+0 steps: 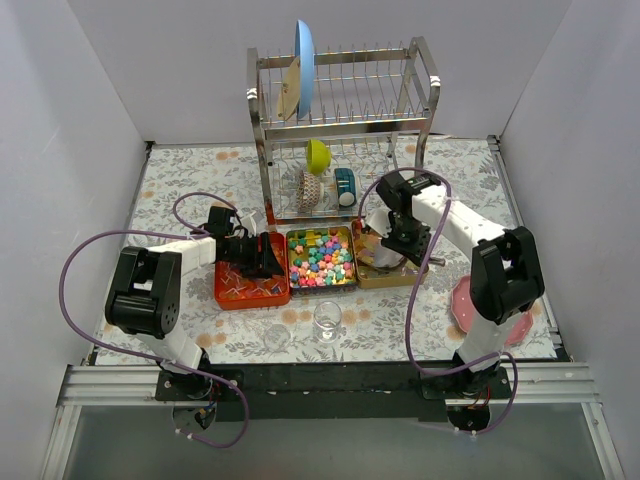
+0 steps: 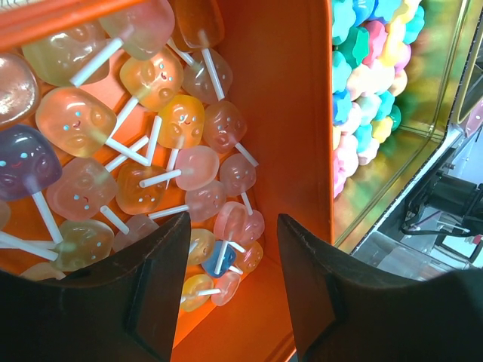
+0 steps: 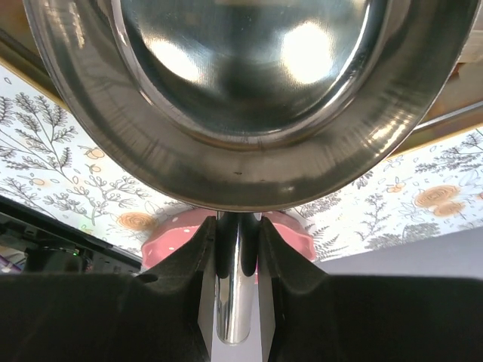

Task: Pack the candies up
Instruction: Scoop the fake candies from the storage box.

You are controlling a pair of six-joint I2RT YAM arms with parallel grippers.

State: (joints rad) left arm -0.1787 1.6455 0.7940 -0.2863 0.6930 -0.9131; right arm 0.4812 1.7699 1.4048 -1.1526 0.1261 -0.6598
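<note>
**Ana:** What is nearest to us?

**Ben:** The small clear glass (image 1: 327,318). It stands on the desk (image 1: 400,320), just in front of the candy tray (image 2: 396,170). It looks empty to me.

**Ana:** Where are the candies (image 1: 320,258)?

**Ben:** They are all in the candy tray, heaped up in many colours. I think none are packed yet.

**Ana:** What are the arms doing?

**Ben:** The right gripper (image 3: 236,226) pinches the thin handle of a metal scoop (image 3: 249,98). The scoop hangs over the gold tray (image 1: 372,278), just right of the candy tray. The left gripper (image 2: 232,222) is about half open. It hovers over the orange tray (image 2: 287,113) of lollipops (image 2: 181,121), just left of the candy tray.

**Ana:** So what is the job now?

**Ben:** Scooping, I think. The scoop should go left into the candy tray, dip low, and come up flat so nothing rolls out.

**Ana:** How do we do it well?

**Ben:** Take a small load. The scoop is wide and the glass is narrow, so tip it slowly, right over the mouth of the glass. The tiny candies may bounce away. The left gripper could steady the glass.

**Ana:** And far back?

**Ben:** The dish rack (image 1: 350,122) stands behind the candy tray. The scoop has no need to go there.
</note>
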